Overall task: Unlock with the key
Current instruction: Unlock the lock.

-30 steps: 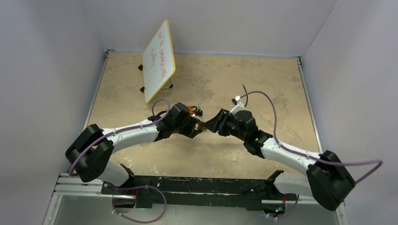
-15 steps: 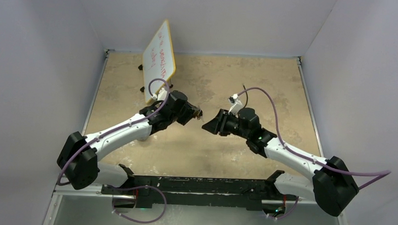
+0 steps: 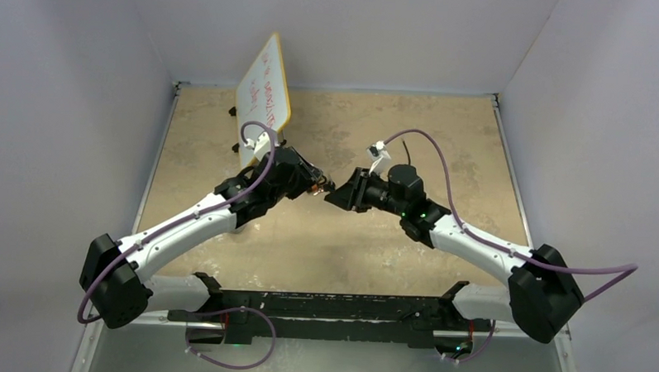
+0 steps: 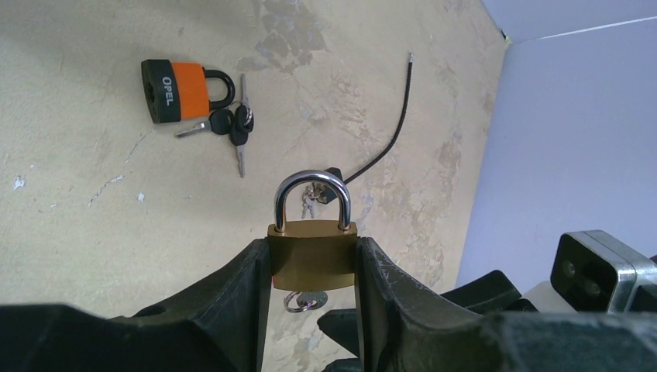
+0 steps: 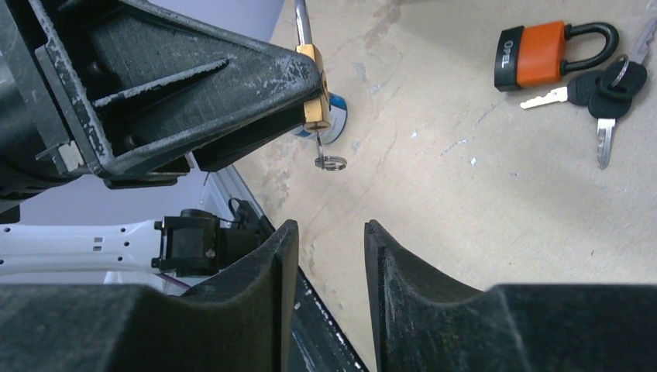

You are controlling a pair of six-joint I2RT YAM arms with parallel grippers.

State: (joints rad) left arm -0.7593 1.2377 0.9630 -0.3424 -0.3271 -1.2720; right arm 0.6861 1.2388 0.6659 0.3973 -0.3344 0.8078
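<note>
My left gripper (image 4: 312, 244) is shut on a brass padlock (image 4: 312, 256) and holds it by the body above the table, with the steel shackle pointing away and both legs seated. A small key with a ring (image 4: 314, 301) sticks out of the padlock's underside. In the right wrist view the padlock (image 5: 314, 85) shows edge-on with the key (image 5: 321, 147) hanging below it. My right gripper (image 5: 327, 229) is open and empty, a short way from the key. In the top view the left gripper (image 3: 316, 184) and the right gripper (image 3: 332, 194) face each other closely.
An orange and black padlock (image 4: 180, 89) with a bunch of black-headed keys (image 4: 232, 128) lies on the table. A thin black cable lock (image 4: 387, 132) lies beyond it. A tilted whiteboard (image 3: 263, 97) stands at the far left. Walls close the table on three sides.
The two grippers met one second ago, then drew apart. Both have since moved toward the far left, and the right gripper has closed in on the left again.
</note>
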